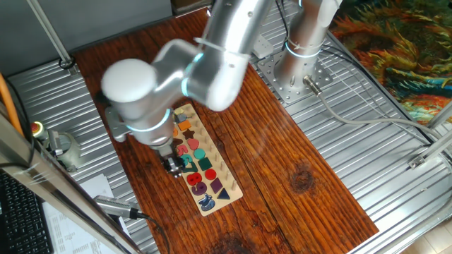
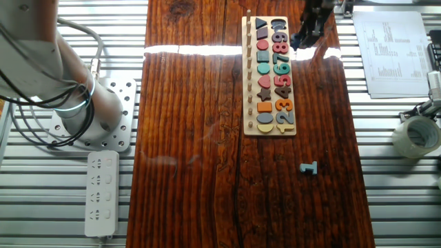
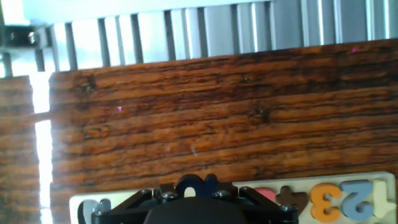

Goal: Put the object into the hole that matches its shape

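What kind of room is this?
Probably a robot lab or workshop: a robot arm is bolted to a metal bench, with a power strip, tape and printed sheets nearby.

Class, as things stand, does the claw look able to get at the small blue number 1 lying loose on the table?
Probably yes: the number 1 lies alone on bare wood, though the claw looks occupied over the board's far end.

bright | glare band on table [image 2: 207, 49] | arm [image 1: 176, 70] blurred
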Controlling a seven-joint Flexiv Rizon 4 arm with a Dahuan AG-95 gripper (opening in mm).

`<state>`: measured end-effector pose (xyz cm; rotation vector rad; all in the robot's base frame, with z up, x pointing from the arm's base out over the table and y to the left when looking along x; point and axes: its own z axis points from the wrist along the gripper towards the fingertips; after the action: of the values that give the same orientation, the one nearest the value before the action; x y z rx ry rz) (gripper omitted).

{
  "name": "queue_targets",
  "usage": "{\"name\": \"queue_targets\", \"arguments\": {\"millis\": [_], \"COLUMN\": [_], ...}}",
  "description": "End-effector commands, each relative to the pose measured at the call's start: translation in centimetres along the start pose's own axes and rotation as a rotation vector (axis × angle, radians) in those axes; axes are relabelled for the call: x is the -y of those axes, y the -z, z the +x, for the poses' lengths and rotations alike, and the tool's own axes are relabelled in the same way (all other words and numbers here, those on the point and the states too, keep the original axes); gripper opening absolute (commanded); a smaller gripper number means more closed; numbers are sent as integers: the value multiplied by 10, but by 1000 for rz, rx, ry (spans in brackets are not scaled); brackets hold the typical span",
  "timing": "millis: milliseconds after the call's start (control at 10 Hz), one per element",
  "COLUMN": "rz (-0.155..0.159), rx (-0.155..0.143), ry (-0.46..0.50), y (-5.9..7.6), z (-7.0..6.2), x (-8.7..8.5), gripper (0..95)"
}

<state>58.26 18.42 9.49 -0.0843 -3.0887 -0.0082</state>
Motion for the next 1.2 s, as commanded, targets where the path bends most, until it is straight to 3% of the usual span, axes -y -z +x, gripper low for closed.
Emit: {"name": "queue_targets", "arguments": {"millis": [100,500,800,1000,1200], "rz": [16,1,-16,-12,-14], "rx": [8,23,32,10,14], "ry": [44,160,124,92,50], "y": [-1,-1,-5,-7,-14], "z": [-2,-2,8,14,19], "x": [-1,-1,-10,-38,-58], "gripper": [0,0,0,0,0]}}
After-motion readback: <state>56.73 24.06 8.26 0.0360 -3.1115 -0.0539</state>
